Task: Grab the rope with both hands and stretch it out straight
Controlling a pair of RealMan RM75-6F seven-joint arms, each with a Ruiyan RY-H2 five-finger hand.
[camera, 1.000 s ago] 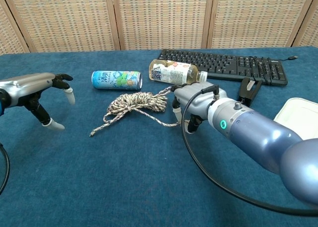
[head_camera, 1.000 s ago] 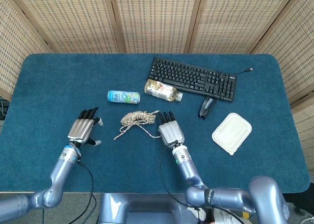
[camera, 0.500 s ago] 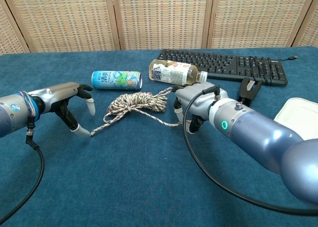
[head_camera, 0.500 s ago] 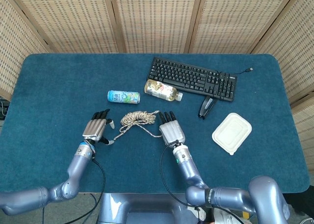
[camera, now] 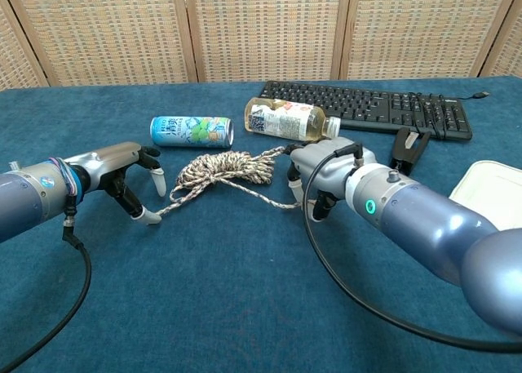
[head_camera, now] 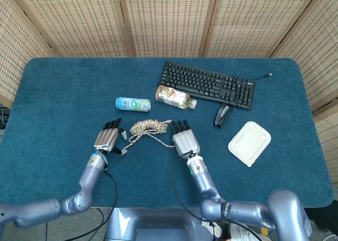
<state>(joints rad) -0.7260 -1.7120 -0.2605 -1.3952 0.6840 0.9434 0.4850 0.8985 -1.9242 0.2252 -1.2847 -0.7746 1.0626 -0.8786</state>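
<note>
The left hand [camera: 122, 173] hovers palm-down with fingers spread apart, its white fingertips [camera: 149, 218] at the loose left tail of the rope [camera: 224, 169], holding nothing. The right hand [camera: 322, 170] arches over the rope's right strand with its fingers curled down around it; whether they actually clamp it cannot be told. The rope is rough, speckled beige twine, bunched in a loose coil between the two hands on the table [head_camera: 63, 88], which is covered in blue felt-like cloth; its tails trail left and right, so its length lies roughly crosswise. Just behind it lie a blue can [head_camera: 133, 104] and a plastic bottle [head_camera: 174, 97], both on their sides.
</note>
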